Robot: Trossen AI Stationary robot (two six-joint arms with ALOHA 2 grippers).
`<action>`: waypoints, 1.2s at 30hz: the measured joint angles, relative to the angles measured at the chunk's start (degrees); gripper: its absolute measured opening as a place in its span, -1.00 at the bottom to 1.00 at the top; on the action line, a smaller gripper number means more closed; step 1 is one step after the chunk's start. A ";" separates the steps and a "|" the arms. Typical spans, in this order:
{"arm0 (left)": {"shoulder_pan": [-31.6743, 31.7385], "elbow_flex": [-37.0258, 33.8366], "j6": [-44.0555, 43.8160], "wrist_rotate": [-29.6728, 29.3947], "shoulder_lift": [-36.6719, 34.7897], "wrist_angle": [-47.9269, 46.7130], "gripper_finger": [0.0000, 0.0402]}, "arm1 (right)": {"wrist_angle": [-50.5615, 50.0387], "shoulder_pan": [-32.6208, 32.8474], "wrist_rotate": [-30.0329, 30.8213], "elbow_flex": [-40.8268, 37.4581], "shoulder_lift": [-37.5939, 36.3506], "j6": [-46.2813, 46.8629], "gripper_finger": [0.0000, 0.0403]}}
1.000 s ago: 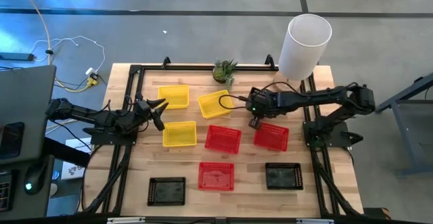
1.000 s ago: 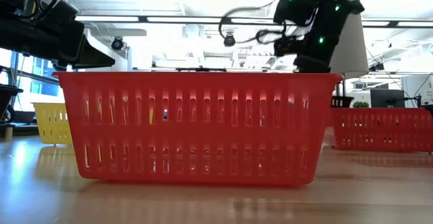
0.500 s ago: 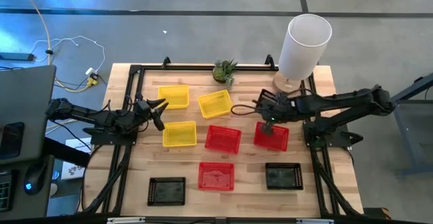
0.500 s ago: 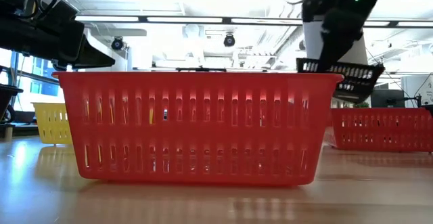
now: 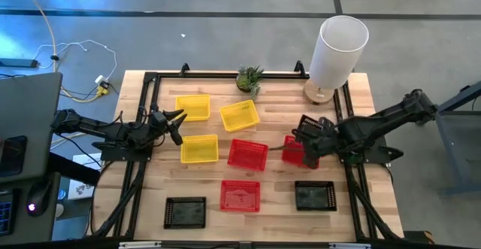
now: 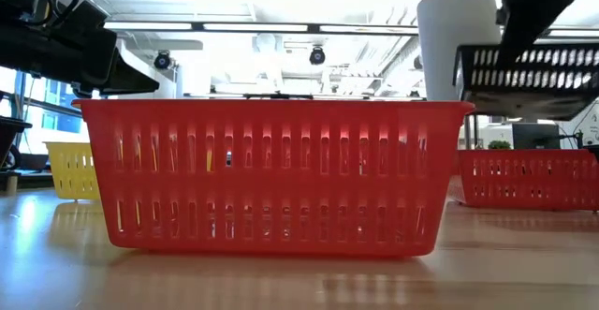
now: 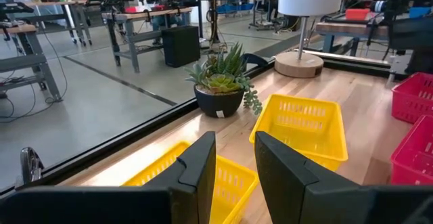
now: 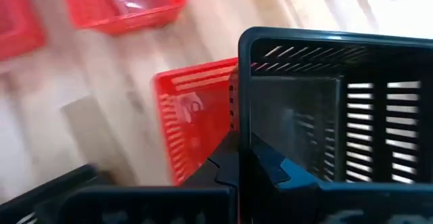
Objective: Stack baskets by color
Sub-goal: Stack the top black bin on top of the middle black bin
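High view, right gripper [image 5: 302, 138]: fingers clamped on a black basket [image 5: 314, 133], held above a red basket [image 5: 294, 152].
Left gripper [image 5: 178, 126]: fingers parted, empty, beside yellow baskets [image 5: 199, 149].

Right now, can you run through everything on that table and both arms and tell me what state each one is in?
Black mesh basket in the right gripper: lifted, held above a red basket.
Right gripper: shut on that basket's rim.
Left gripper: open, empty, at the table's left side.
Three yellow mesh baskets: unstacked, on the table.
Three red baskets: unstacked.
Two black baskets on the table: apart, near the front edge.
White cylinder: upright.
Potted plant: upright.
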 joint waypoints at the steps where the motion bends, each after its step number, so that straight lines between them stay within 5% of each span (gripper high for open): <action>1: 0.02 0.01 0.00 0.00 0.00 0.00 -0.54 | -0.61 1.38 -0.46 0.47 0.43 0.88 -1.00; 18: 0.00 0.00 0.02 -0.21 0.00 -0.02 -0.54 | -2.31 20.55 -4.94 11.22 16.17 11.05 -1.00; 36: 0.02 0.00 1.63 -0.48 0.00 -0.04 -0.54 | -0.50 30.03 -6.41 17.69 31.46 18.93 -1.00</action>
